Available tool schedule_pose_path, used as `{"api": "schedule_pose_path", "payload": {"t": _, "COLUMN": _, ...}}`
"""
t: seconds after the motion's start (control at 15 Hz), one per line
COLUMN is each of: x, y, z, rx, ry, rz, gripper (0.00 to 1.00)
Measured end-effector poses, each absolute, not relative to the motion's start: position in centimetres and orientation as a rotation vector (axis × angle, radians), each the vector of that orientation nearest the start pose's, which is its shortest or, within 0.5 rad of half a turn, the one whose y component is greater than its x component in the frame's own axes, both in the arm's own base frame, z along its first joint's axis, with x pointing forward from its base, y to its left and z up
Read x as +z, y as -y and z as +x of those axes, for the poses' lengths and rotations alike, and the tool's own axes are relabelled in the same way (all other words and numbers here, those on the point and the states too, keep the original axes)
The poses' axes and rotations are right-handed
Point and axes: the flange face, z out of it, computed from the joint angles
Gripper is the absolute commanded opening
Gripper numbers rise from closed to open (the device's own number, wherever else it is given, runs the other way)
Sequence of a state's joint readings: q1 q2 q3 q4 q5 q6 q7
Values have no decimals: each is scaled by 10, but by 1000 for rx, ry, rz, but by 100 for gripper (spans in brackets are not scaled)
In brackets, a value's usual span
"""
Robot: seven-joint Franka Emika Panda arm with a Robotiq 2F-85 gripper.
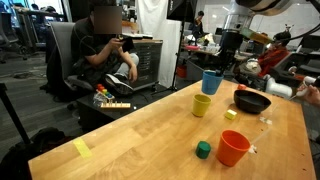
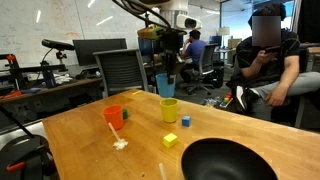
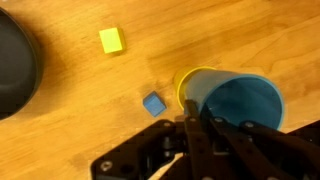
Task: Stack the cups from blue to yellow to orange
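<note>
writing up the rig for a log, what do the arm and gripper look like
The gripper is matte black: slim straight fingers in front of chunky jointed linkage bars. In both exterior views it reads as a dark blocky unit. The arm above looks rounded, pale with dark sections. Dark cables loop along the arm; markings are too small to tell.

We can read no text, label, brand, number or sign in any of the views. In an exterior view, the white wall board [image 2: 40, 20] at ten o'clock carries faint marks, too small and blurred for us to make out.
</note>
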State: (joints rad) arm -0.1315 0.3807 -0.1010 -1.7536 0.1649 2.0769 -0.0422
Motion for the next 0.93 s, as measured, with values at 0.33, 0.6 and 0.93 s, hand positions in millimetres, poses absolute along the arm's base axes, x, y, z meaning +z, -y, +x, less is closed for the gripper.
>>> {"api": "schedule_pose_path", "payload": {"t": 0.33, "x": 344, "y": 135, "z": 635, "rx": 23, "ry": -412, "rz": -3002, "gripper": 1}}
{"api": "schedule_pose_path", "payload": {"t": 0.6, "x": 330, "y": 136, "z": 636, "rx": 38, "ry": -415, "rz": -3004, "gripper": 1}}
{"api": "schedule_pose_path", "payload": {"t": 0.93, "x": 323, "y": 137, "z": 637, "rx": 42, "ry": -419, "rz": -3005, "gripper": 1}}
